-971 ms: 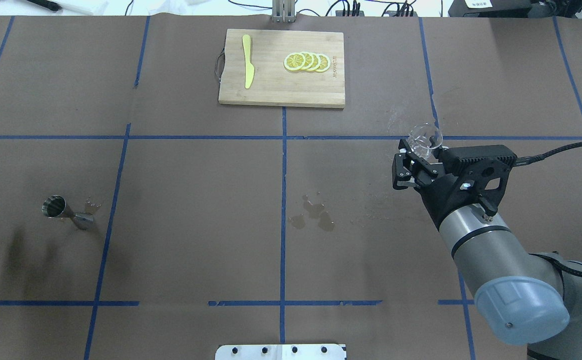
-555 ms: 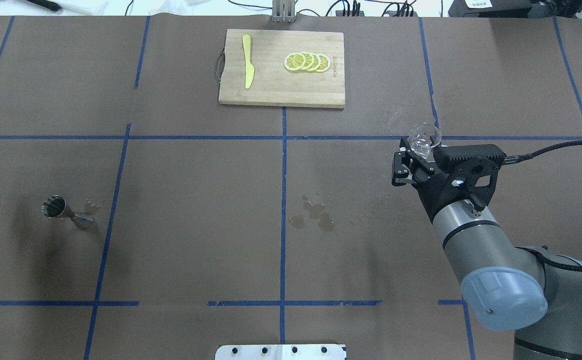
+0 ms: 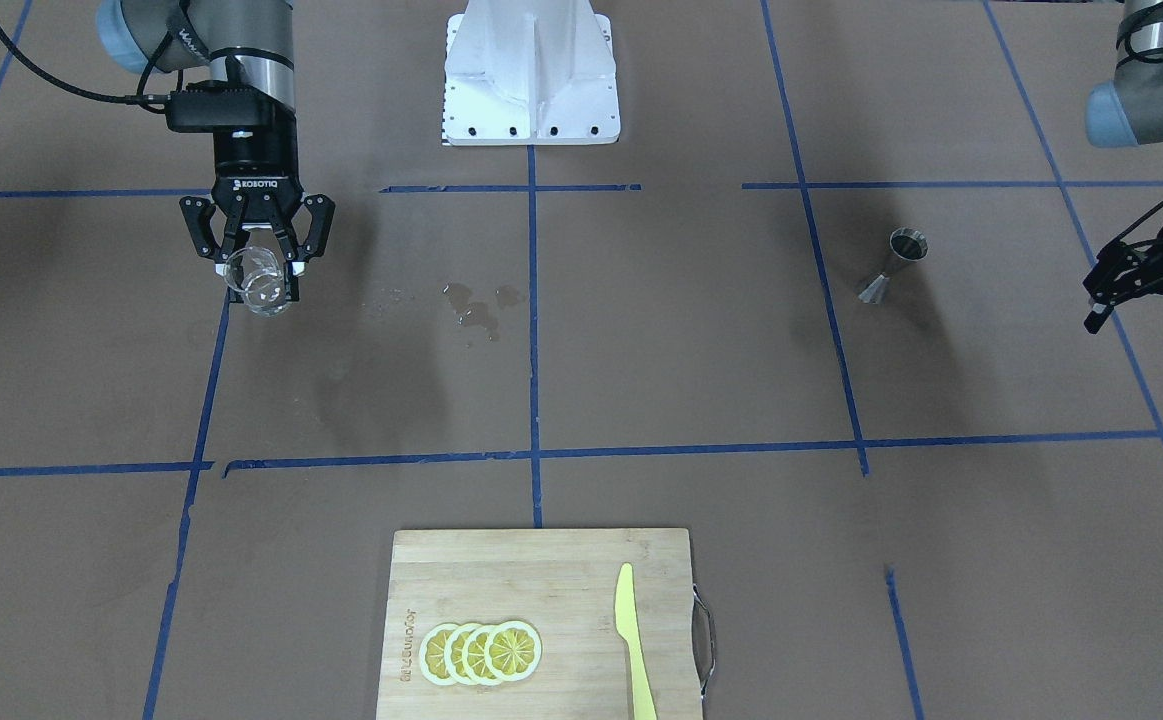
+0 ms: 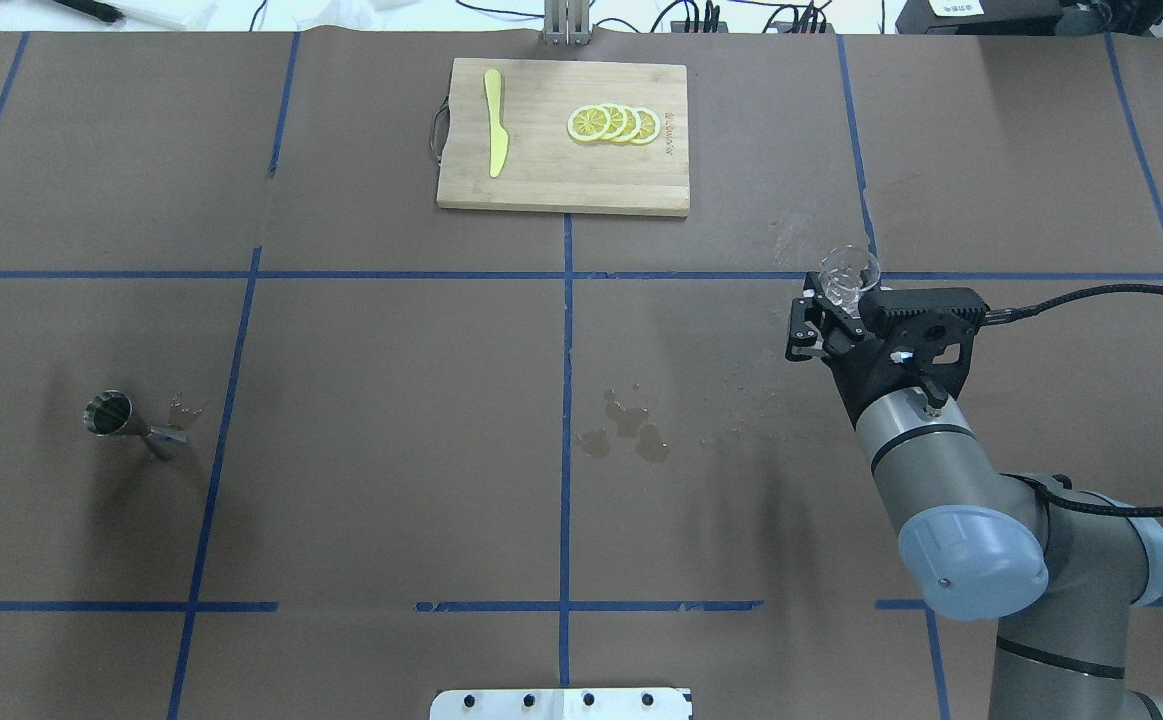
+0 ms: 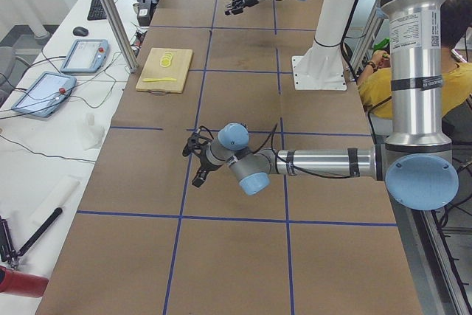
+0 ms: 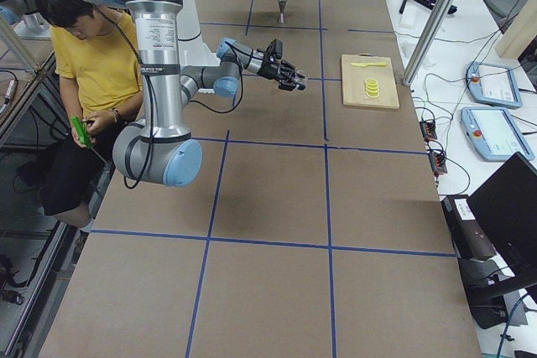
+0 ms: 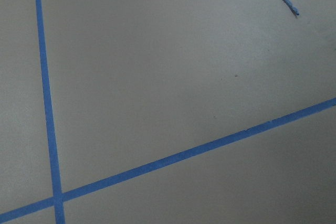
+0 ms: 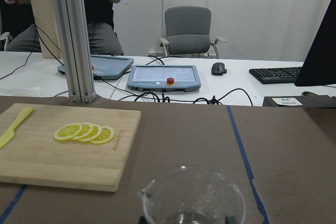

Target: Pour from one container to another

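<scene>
My right gripper (image 3: 261, 270) is shut on the small clear glass cup (image 3: 259, 283), over the table's right half. In the overhead view the cup (image 4: 849, 270) stands out past the right gripper (image 4: 834, 298), close to upright. The right wrist view shows its rim and spout (image 8: 191, 195) at the bottom edge; I cannot tell whether it holds liquid. The steel jigger (image 4: 131, 425) stands alone on the left half, also seen as the jigger (image 3: 891, 265). My left gripper (image 3: 1141, 325) hangs open and empty beyond it, near the table's left end.
A wooden cutting board (image 4: 541, 180) at the far middle carries lemon slices (image 4: 613, 123) and a yellow knife (image 4: 494, 125). A spilled puddle (image 4: 626, 430) lies at the table's centre. A seated person (image 6: 80, 64) is by the robot base. Blue tape lines grid the brown surface.
The right arm has come down and a little forward, and the cup has kept about the same tilt. The left gripper has moved along the left edge toward the far side, nearly out of the overhead view.
</scene>
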You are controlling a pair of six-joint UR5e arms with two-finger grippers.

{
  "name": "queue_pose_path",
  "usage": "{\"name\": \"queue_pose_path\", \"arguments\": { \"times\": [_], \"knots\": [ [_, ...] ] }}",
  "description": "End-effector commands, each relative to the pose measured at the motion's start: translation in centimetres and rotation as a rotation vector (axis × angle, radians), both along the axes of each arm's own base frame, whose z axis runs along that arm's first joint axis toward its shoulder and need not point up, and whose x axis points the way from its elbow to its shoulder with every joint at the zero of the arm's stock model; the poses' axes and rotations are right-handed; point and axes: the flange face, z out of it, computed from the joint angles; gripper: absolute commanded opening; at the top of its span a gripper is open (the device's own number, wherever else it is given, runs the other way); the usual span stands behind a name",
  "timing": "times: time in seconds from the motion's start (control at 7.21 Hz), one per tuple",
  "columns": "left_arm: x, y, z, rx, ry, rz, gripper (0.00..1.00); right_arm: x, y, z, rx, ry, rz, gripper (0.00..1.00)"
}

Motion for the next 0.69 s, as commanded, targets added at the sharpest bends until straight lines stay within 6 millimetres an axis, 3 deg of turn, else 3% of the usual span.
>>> {"name": "queue_pose_path", "arguments": {
  "times": [0.0, 0.14, 0.56],
  "knots": [
    [-2.3, -1.0, -0.4, -0.043, 0.023, 0.074, 1.00, -1.2, -0.4, 2.8, -0.032, 0.009, 0.018, 0.00],
    [-2.7, -0.6, -0.2, -0.041, 0.025, 0.082, 1.00, -1.3, -0.4, 3.7, -0.038, 0.019, 0.018, 0.00],
    [-2.6, -1.0, -0.5, -0.040, 0.026, 0.077, 1.00, 1.4, 0.5, 11.2, -0.045, -0.002, 0.019, 0.00]
  ]
}}
